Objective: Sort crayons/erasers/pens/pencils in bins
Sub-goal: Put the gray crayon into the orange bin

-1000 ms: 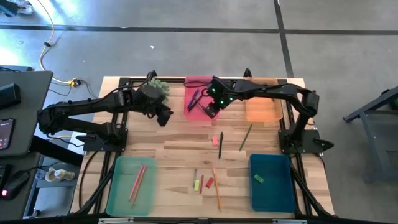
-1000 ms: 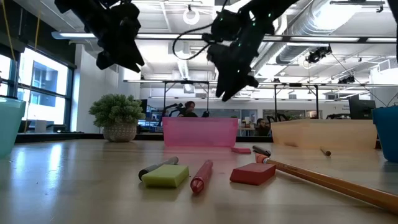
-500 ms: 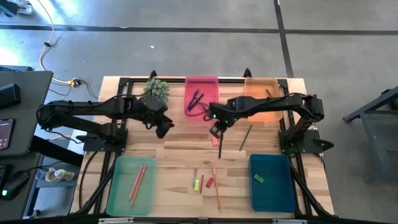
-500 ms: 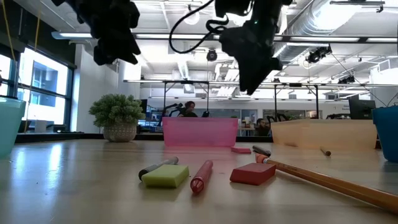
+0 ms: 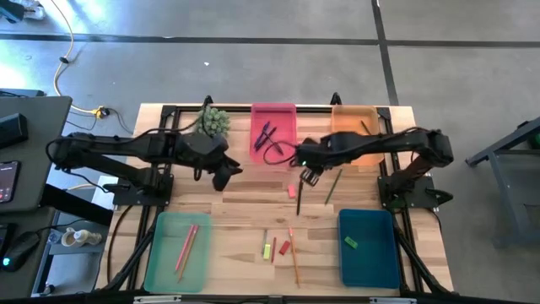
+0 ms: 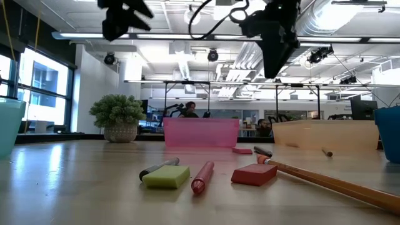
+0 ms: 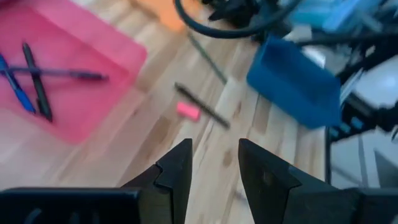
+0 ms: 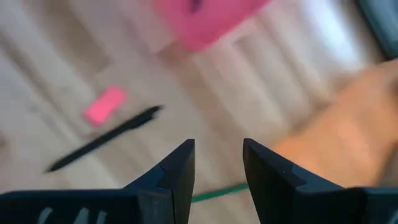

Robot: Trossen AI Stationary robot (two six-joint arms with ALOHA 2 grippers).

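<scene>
Roughly halfway, I'd say: purple and blue pens point(image 5: 268, 138) lie in the pink plastic bin point(image 5: 284, 116) at the table's far edge, two pencils point(image 5: 186, 246) in the pale green bin point(image 5: 160, 266) at the near left corner, one eraser point(image 5: 350, 243) in the dark blue bin point(image 5: 368, 266). A black pen point(image 5: 299, 196), pink eraser point(image 5: 292, 191) and more wait mid-table. Above them the right gripper point(image 5: 309, 176) hovers, fingers parted, empty; the left gripper point(image 5: 224, 177) likewise.
</scene>
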